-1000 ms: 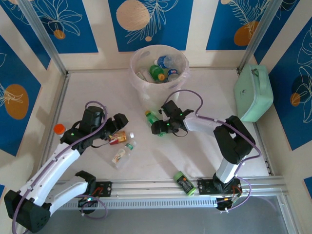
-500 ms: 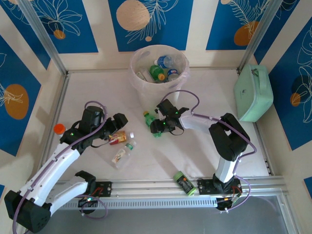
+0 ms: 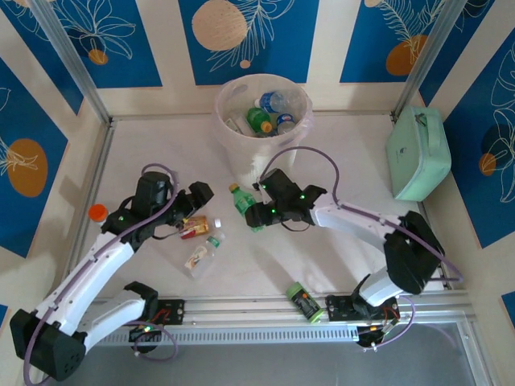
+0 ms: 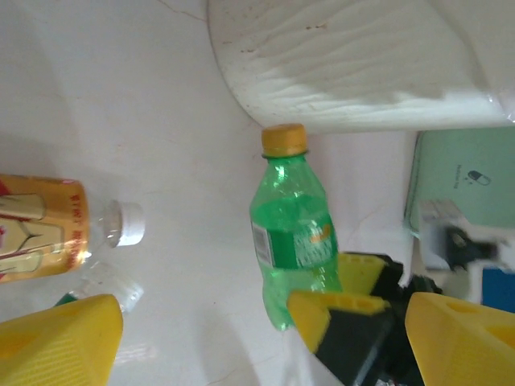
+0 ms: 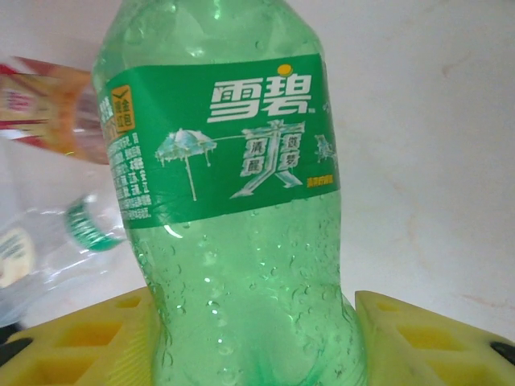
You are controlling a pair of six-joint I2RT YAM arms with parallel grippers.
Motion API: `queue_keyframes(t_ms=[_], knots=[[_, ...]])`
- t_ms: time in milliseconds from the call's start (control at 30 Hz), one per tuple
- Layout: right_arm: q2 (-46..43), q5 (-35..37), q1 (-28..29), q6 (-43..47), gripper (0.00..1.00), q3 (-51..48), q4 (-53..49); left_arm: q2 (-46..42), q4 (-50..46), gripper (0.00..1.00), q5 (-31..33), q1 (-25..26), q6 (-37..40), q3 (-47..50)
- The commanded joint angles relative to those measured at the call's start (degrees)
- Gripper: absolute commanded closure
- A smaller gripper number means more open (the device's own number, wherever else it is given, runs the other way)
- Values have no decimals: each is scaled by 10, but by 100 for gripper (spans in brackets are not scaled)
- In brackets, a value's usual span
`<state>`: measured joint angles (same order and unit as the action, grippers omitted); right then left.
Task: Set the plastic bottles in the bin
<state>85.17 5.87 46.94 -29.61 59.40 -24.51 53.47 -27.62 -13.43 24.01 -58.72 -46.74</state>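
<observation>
Beside the bin (image 3: pixel 232 149), green bottle (image 3: pixel 243 206), mint case (image 3: pixel 418 153) right

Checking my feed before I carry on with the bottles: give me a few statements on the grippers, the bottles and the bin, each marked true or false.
1. The right gripper has a finger on each side of the green bottle. True.
2. The left gripper grips the red-labelled bottle. False: its jaws are open and that bottle lies on the table.
3. The bin holds several bottles. True.
4. The green bottle's cap is blue. False: it is yellow.
5. The mint-green case sits at the table's left edge. False: it is at the right edge.
</observation>
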Motion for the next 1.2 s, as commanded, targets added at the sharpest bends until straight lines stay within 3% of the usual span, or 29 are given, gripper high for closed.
queue_keyframes(t_ms=[0,533,1167], knots=[[-45,6,22,-20,57,-1,-23,17,65,12,-41,-8,-29,-1],[-58,-7,84,-2,59,104,-61,55,111,23,-50,-9,-44,-9],[-40,0,109,0,60,124,-71,68,137,64,-56,-26,-49,-24]])
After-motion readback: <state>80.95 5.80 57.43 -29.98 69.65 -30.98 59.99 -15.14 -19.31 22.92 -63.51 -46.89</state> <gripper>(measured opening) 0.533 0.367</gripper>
